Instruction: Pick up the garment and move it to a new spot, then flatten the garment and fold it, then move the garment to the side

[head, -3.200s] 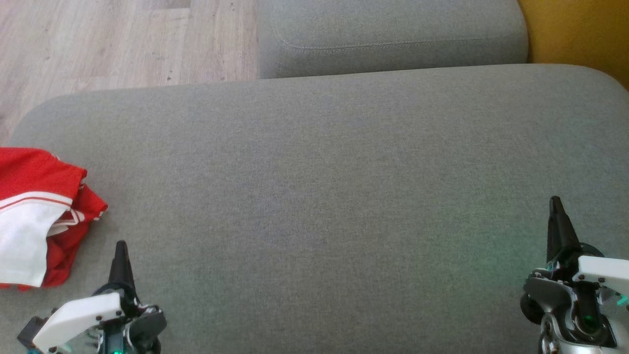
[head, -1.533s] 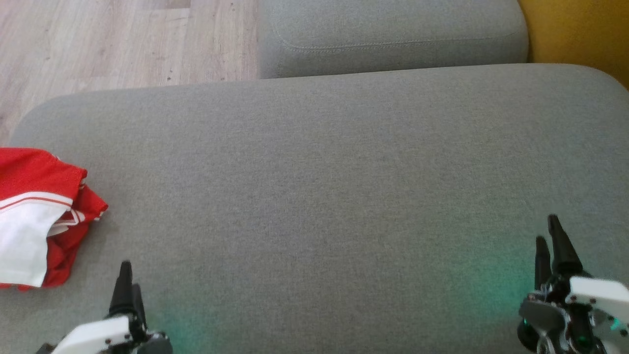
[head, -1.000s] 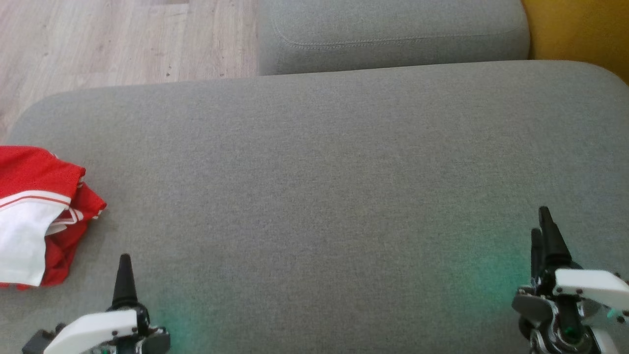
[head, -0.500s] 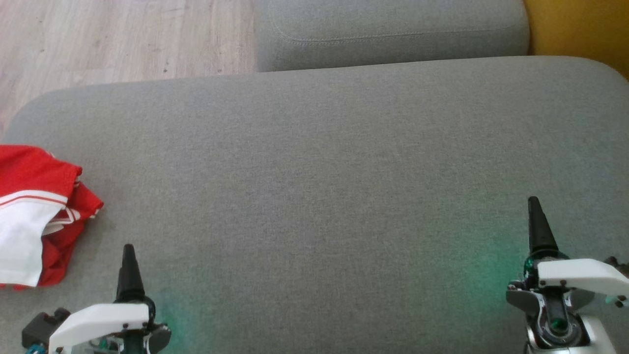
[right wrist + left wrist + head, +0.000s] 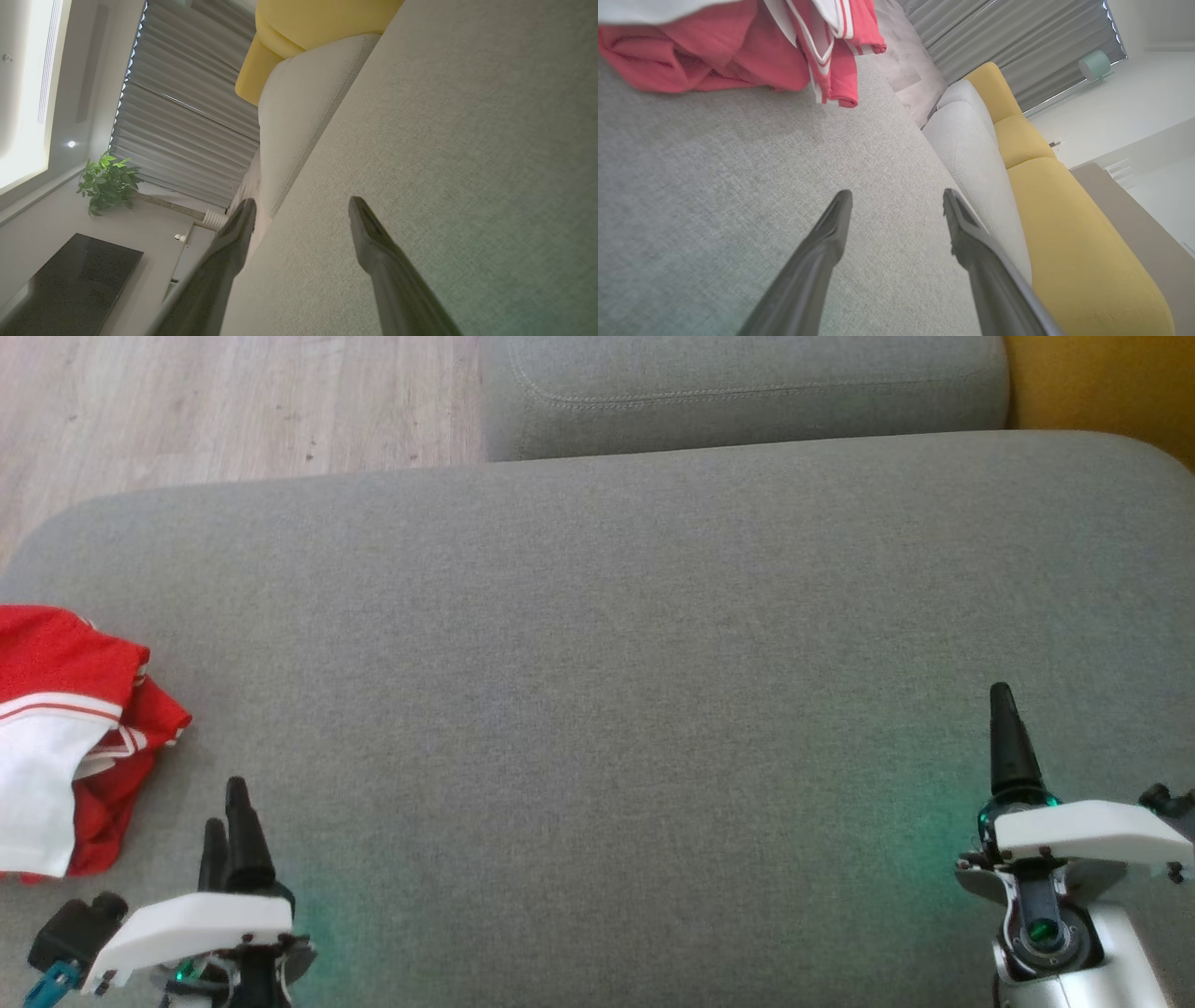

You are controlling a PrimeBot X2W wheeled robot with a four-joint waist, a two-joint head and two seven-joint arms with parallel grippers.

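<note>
Head view: red-white jersey [image 5: 56, 691] bunched at sofa cushion's [image 5: 597, 616] left edge; left tool [image 5: 224, 807], right tool [image 5: 300, 201] wide, empty. A shallow pinch could drag it off.

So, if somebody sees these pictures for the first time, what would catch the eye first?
The red and white garment, lying bunched at the left edge of the head view, stands out against the wide grey cushion under it. After that, the yellow sofa at the right of the left wrist view draws the eye.
</note>
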